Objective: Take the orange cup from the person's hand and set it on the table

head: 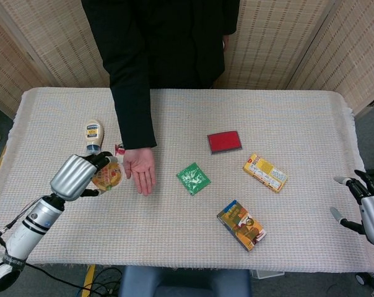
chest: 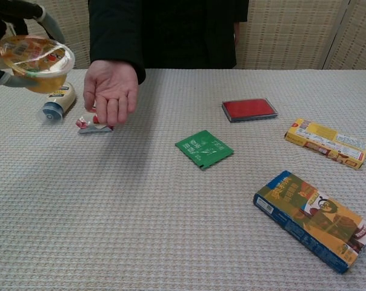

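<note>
Two hands matter here, and the robot's left hand (head: 75, 176) has the orange cup (chest: 37, 62): its fingers (chest: 45, 23) curl round the rim and the cup hangs in the air above the tabletop (head: 174, 235), clear of the person's hand (chest: 112, 91). That hand is empty, palm open upward, fingers hanging loose, just beside the cup on the side nearer the green packet (head: 193, 179). From the chest view the cup's clear lid tilts slightly and the orange contents show through.

Taking the green packet as the middle of things: the mayonnaise bottle (head: 93, 135) lies beyond the cup, toward the far edge, and a small red-and-white wrapper (chest: 93, 123) sits by the person's wrist. On the packet's other side lies a flat red case (head: 224, 142), further off a yellow box (head: 265, 172), and nearer the robot a blue-and-yellow box (head: 241, 224).

The right hand (head: 369, 207) waits at the tabletop's right edge, well apart from the packet, fingers spread and holding nothing.
</note>
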Robot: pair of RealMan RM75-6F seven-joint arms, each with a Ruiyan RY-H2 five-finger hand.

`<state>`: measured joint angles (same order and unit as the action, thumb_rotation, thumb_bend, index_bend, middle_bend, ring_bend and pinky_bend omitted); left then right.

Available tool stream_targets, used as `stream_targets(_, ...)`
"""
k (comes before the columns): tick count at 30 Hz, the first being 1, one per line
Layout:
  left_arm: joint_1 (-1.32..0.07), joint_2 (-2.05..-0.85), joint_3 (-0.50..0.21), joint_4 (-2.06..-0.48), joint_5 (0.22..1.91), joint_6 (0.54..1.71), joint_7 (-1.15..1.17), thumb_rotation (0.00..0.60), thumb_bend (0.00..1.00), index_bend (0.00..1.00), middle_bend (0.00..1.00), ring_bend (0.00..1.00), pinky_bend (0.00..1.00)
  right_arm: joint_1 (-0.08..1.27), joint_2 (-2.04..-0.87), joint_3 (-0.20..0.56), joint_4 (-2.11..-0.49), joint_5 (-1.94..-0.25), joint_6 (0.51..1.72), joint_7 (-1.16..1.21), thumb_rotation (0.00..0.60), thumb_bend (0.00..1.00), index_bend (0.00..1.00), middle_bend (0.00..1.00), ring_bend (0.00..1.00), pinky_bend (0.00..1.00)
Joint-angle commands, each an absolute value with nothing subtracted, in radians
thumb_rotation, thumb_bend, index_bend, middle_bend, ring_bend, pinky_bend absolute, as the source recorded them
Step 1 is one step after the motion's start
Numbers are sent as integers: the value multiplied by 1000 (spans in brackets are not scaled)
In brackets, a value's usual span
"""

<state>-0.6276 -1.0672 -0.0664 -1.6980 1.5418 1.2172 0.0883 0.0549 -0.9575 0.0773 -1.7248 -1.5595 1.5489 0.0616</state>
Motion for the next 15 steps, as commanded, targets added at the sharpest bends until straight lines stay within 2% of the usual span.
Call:
stream_targets(1,-600,-1060,-41,-1685,1539,1216,93,600,267,662,616,615,815,59,-960,77,-1724,-1561,1542,62,600,245,228,320,170,197)
stream_targets(7,-574,-1120,-24,-1595,1497,1182,121,600,267,662,615,601,804,65,-961,77,-1726,-1563,1535,58,600,245,228,320,170,197)
stream_targets(15,-577,-1280,-39,-1401,1433,1116,79,600,267,661,607,593,798,64,-960,75,-1730,-1561,1534,52,600,245,228,320,170,197)
